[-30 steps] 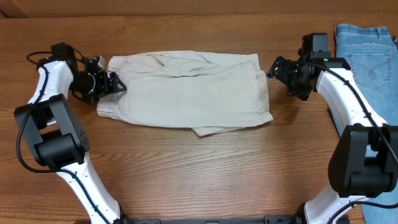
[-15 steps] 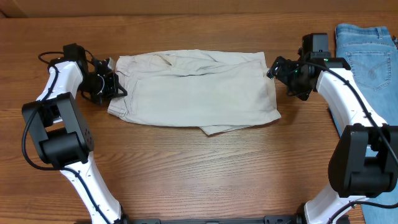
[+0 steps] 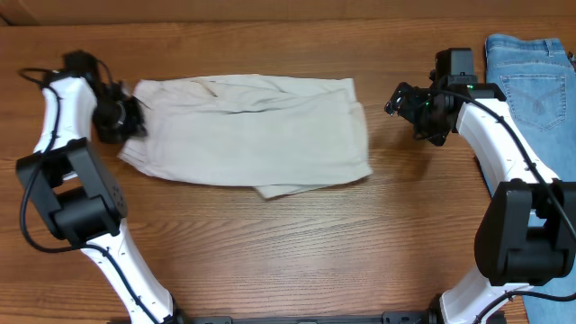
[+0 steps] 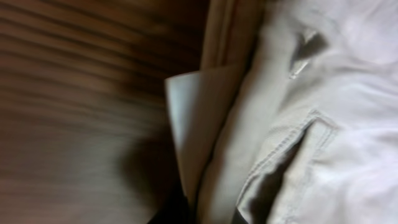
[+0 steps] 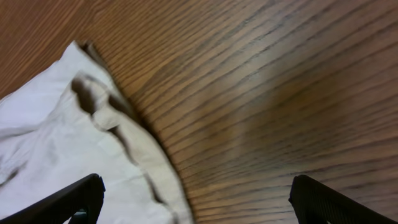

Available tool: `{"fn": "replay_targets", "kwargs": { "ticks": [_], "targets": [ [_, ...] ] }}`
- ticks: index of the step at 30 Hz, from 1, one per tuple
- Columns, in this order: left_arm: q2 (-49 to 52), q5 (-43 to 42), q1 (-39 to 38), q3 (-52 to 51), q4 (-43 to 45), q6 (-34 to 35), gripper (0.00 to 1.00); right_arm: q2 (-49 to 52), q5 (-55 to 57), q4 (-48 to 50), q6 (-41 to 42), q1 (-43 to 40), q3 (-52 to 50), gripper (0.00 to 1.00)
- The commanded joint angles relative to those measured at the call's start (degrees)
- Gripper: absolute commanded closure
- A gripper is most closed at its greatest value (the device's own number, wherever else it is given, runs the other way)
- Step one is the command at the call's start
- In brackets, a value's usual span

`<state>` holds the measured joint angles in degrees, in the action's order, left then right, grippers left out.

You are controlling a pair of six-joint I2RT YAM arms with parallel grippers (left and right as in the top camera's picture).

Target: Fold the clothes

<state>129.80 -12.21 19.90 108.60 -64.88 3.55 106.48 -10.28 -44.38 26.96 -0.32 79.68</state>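
We see the trousers (image 3: pixel 247 130) lying flat on the table (image 3: pixel 288 261), folded into a broad band that runs from 9 to 3 o'clock, a little above the middle of the overhead view. A loose flap of cloth sticks out under the band's lower edge at about 6 o'clock.

The left gripper (image 3: pixel 129 121) sits at the band's 9 o'clock end, touching the cloth. Its wrist camera shows blurred beige fabric, a stitched seam and a pale inner layer, and the folded edge runs down between the dark shapes at the bottom of that view. We read the claw as closed on that edge, though the fingertips themselves are hidden.

The right gripper (image 3: pixel 394 99) is off the band's 3 o'clock end, with bare wood between it and the cloth. In its wrist view the fingers (image 5: pixel 74 196) stand wide apart with nothing between them, and a corner of the trousers lies toward 9 o'clock.

The jeans (image 3: pixel 531 76) lie at 2 o'clock on the table, beyond the right arm and well apart from the trousers
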Motion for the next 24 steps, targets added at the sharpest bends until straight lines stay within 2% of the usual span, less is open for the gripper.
{"fn": "replay_targets", "kwargs": {
  "ticks": [1, 7, 12, 16, 17, 20, 24],
  "targets": [
    [0.17, 3.87, 0.17, 8.39, -2.54, 2.89, 0.96, -0.92, -0.52, 1.33, 0.26, 0.68, -0.76, 0.0],
    [0.17, 3.87, -3.23, 18.56, -11.08, 2.82, 0.96, -0.85, -0.5, 5.31, 1.62, 1.7, -4.2, 0.0],
    [0.15, 4.31, -8.55, 20.85, -15.85, 2.71, 0.96, -0.83, -0.52, 10.25, 3.96, 2.64, -7.56, 0.0],
    [0.15, 7.72, -13.7, 22.71, -18.18, 2.95, 0.96, -0.35, -0.55, 13.07, 5.01, 3.13, -9.94, 0.0],
    [0.15, 8.2, -14.97, 23.54, -18.82, 3.13, 0.96, -0.2, -0.55, 13.77, 5.01, 3.26, -10.58, 0.02],
    [0.15, 8.37, -18.73, 26.77, -20.72, 3.34, 0.96, 0.28, -0.55, 15.23, 6.16, 4.02, -12.44, 0.23],
    [0.15, 8.35, -23.3, 32.41, -23.17, 3.37, 0.96, 0.33, -0.96, 18.93, 6.34, 5.75, -15.65, 0.32]
  ]
}}
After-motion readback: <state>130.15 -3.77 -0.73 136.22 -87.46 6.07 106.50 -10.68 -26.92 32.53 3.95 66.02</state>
